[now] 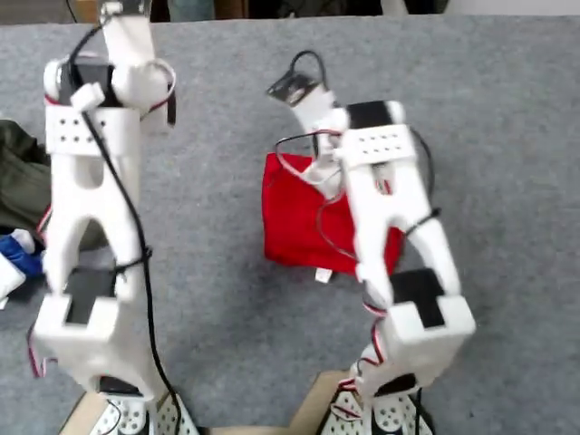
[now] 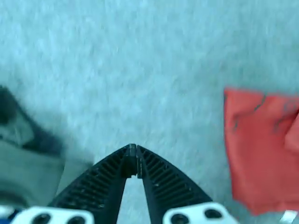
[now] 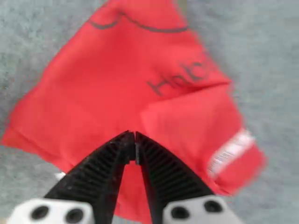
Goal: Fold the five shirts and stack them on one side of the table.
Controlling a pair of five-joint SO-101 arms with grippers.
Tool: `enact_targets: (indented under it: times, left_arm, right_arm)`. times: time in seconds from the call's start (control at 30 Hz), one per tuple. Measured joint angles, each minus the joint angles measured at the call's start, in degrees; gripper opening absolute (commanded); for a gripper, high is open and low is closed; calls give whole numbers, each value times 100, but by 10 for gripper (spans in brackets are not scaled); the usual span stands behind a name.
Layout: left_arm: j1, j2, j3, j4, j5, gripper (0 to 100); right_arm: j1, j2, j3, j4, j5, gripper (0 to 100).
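Right wrist view puts the folded red shirt just under the right hand, pressed together. The left hand is likewise together, empty. Stacking seems next, which calls for parting to grip an edge.

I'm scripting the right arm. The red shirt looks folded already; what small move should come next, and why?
Probably open the right gripper and lower it onto an edge of the red shirt to grasp it. Its jaws are shut above the shirt, which lies folded, apart from the other shirts piled off to the left.
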Motion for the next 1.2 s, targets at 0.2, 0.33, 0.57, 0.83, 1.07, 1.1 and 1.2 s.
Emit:
enact_targets:
  times: [0.2,0.33,0.57,0.83,1.07,1.1,1.2]
  left_arm:
    - [-185,-1257,3174,-1389,-97,29]
    - [-185,-1697,4334,-1767,-97,29]
    - [-185,-1864,4756,-1855,-114,29]
    - [-185,-1873,4756,-1855,-114,29]
    - [308,-1873,4774,-2488,-114,29]
    - [431,-1873,4774,-2637,-114,29]
    - [580,-1846,5002,-3358,88,29]
  right_arm:
    - [-9,844,-9,-185,-229,14]
    - [571,1275,-211,-554,-229,14]
    - [1793,1820,-1618,-1319,-167,14]
    - [2435,1881,-3490,-765,-158,15]
    - [1952,1916,-4738,1442,18,14]
    - [1793,1916,-4765,1662,44,14]
    - [1327,2084,-4624,1837,53,14]
